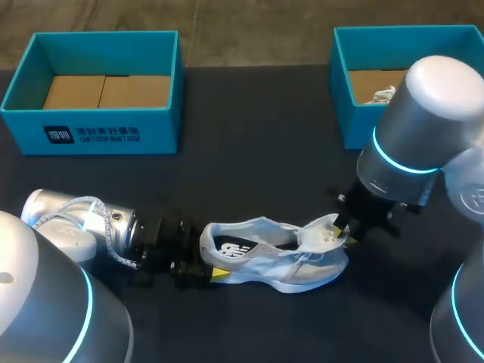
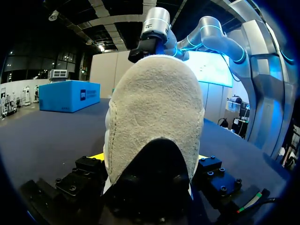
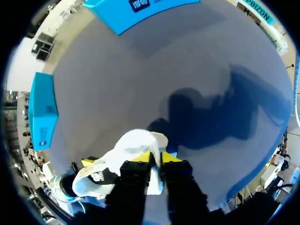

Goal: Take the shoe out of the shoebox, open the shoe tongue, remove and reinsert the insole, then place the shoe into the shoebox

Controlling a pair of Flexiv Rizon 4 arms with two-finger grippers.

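This looks like a robotics lab or test cell. A wide bench [image 1: 257,166], covered edge to edge in plain dark matting, serves as the work surface. Two grey industrial arms with glowing cyan rings at their joints come in over it, the left arm [image 1: 45,302] from about 8 o'clock and the right arm [image 1: 427,128] from about 3 o'clock. The things on it are laid out like trial props. A first shoebox [image 1: 98,134], open and teal, stands at 11 o'clock, a matching second shoebox [image 1: 342,113] at 1 o'clock, and a single white shoe [image 1: 265,261] lies near 6 o'clock.
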